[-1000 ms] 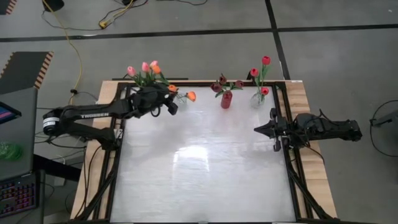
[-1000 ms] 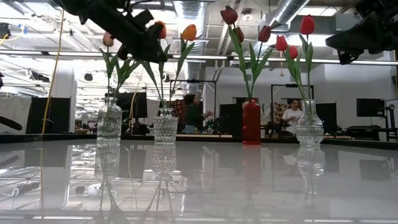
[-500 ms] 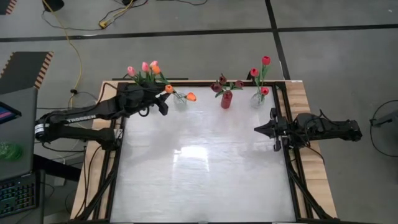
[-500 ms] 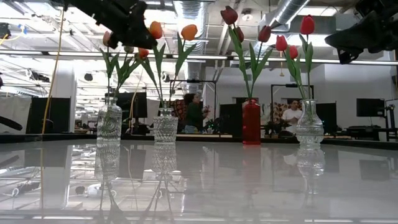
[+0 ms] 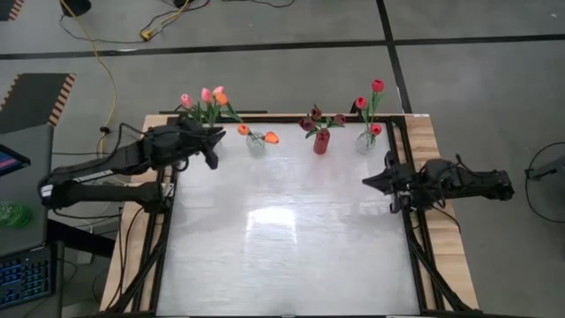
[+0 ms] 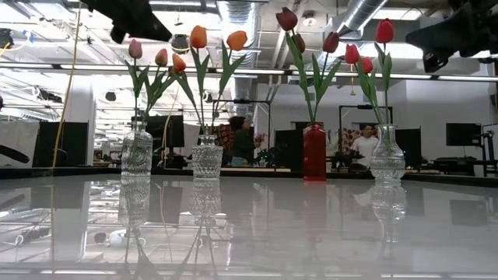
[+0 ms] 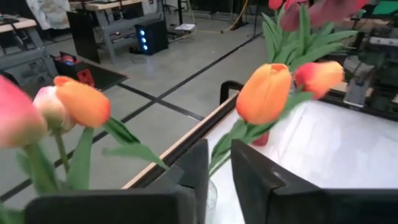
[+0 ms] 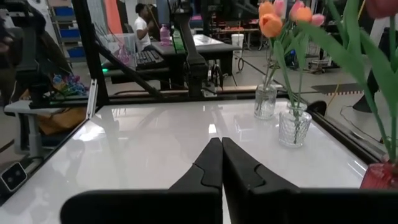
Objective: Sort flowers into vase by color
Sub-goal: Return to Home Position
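Pulled back since a second ago, the left gripper [image 5: 212,158] no longer sits over the two orange-headed artificial tulips [image 6: 198,36] and now hangs nearer the worktop's far left corner; the right arm has barely stirred. Every flower is off the glossy white worktop [image 5: 291,238] and standing in a vase along the far edge, which suggests the sort is finished. The pink-headed tulips [image 6: 135,49] fill the clear cut-glass vase [image 6: 137,152] nearest the far left corner, though one head among them reads more orange than pink. The orange pair stands in the second clear glass vase [image 6: 207,158] just beside it. The dark maroon tulips [image 6: 286,19] are in the opaque red vase [image 6: 313,152] about mid-edge, and the red tulips [image 6: 384,30] rise from the bulbous clear vase [image 6: 387,155] toward the far right corner. Grouping by colour explains the row, and the stems lean freely because nothing grips them. From the left edge the left arm reaches in, raised above the flower heads, its gripper's fingers a narrow gap apart with nothing between them. The right gripper [image 8: 221,146] is held over the right edge, pointing inward, its fingers pressed together and empty.
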Robot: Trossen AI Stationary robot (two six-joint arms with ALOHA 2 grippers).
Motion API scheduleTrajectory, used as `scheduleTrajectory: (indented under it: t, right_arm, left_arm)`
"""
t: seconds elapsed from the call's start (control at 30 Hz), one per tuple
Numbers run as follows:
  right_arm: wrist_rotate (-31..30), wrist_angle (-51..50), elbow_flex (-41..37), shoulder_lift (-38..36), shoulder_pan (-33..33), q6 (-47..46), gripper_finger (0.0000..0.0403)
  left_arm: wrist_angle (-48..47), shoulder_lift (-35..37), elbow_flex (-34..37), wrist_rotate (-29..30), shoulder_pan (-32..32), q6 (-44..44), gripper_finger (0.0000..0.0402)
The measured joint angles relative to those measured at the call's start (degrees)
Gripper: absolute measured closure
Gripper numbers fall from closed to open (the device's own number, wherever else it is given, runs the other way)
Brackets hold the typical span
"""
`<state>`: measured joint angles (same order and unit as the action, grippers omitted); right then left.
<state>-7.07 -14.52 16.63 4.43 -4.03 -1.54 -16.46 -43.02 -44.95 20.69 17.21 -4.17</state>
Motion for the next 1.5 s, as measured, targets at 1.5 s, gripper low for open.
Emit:
scheduleTrajectory:
  t: [1.5]
  right_arm:
    - [1.40,9.96,-13.66,-4.09,-0.04,-4.01,0.0376]
  left_arm:
    - [23.89,40.68,44.11,-6.76,-11.25,-0.42,0.0401]
